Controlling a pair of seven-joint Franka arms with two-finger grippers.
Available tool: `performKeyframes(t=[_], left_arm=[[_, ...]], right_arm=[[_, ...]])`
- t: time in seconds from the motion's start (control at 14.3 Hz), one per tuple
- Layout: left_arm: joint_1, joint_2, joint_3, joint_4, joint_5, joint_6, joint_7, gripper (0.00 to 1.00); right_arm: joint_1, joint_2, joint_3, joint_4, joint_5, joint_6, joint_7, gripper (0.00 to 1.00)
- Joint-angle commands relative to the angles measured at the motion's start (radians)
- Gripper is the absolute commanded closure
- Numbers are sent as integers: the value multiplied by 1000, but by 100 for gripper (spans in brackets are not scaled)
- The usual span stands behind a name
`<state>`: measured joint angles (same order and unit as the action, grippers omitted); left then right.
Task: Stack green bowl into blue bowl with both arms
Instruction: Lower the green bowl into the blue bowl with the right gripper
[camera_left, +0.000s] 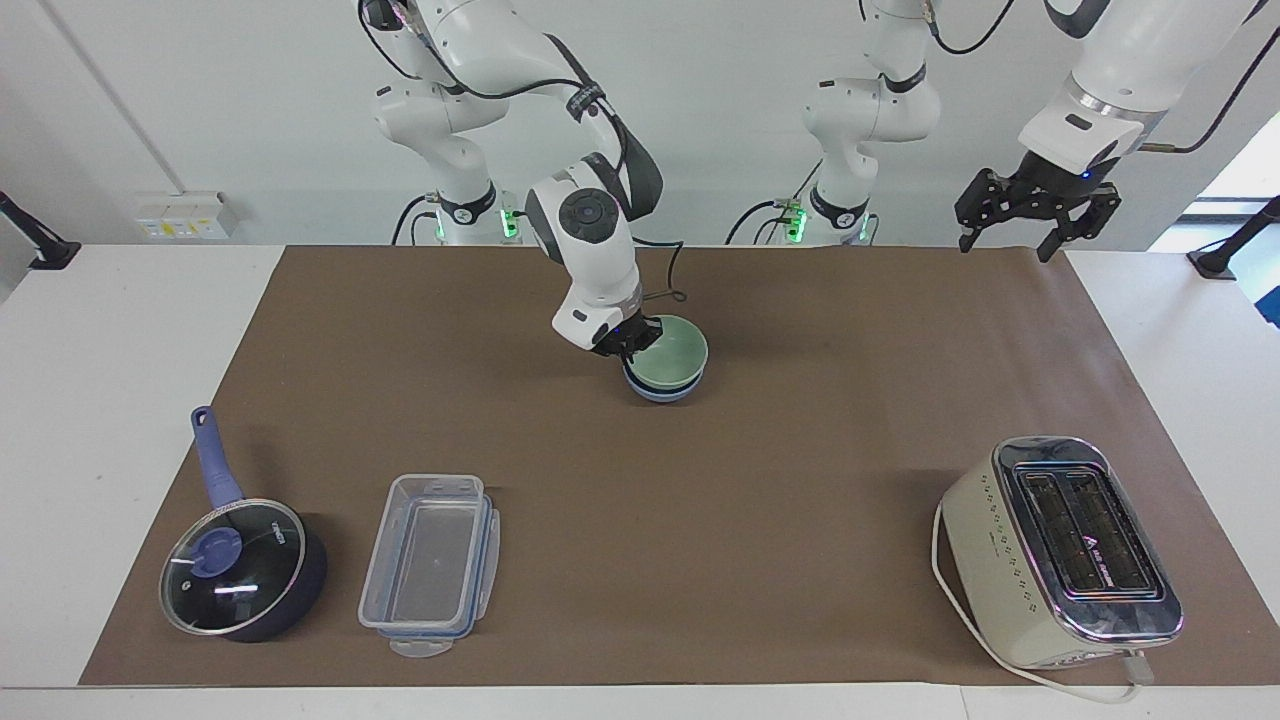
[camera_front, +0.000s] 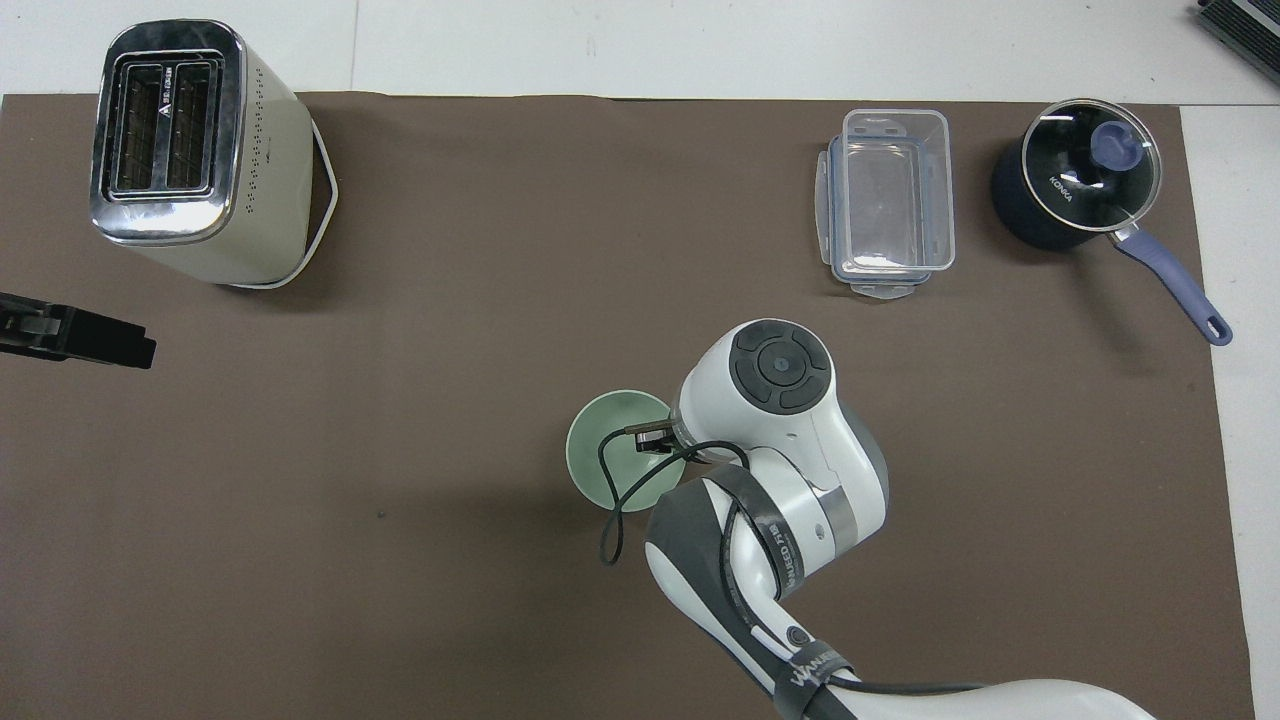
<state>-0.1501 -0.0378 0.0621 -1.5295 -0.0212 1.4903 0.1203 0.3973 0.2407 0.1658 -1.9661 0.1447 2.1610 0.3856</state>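
The green bowl (camera_left: 672, 352) sits level inside the blue bowl (camera_left: 660, 392) on the brown mat, nearer to the robots than the mat's middle. Only the blue bowl's lower wall shows under it. My right gripper (camera_left: 630, 348) is at the green bowl's rim, on the side toward the right arm's end, shut on that rim. In the overhead view the green bowl (camera_front: 610, 450) covers the blue bowl, and the right wrist hides the gripper. My left gripper (camera_left: 1008, 235) waits open and empty, raised over the mat's edge at the left arm's end; it also shows in the overhead view (camera_front: 75, 338).
A cream toaster (camera_left: 1060, 550) stands farthest from the robots at the left arm's end. A clear plastic container (camera_left: 430, 565) and a dark blue lidded saucepan (camera_left: 240, 570) stand farthest from the robots at the right arm's end.
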Motion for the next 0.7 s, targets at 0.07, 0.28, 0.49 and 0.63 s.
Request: performKeyframes(t=[0.07,0.28,0.49,0.63], left_arm=[[9,-24,-7,-26,17,-1,-8,0],[9,-24,-7,-26,17,-1,-8,0],[9,-24,-7,-26,17,-1,-8,0],[9,-24,-7,-26,17,-1,-8,0]], right_arm=[[-2,-11,0,-28,19,29,-16,100],[-2,-9,0,-27,19,29,-19,100],[-3,-8,0,-25,19,29,-25,85],[-3,-6,0,-22,19,29,-25,72]])
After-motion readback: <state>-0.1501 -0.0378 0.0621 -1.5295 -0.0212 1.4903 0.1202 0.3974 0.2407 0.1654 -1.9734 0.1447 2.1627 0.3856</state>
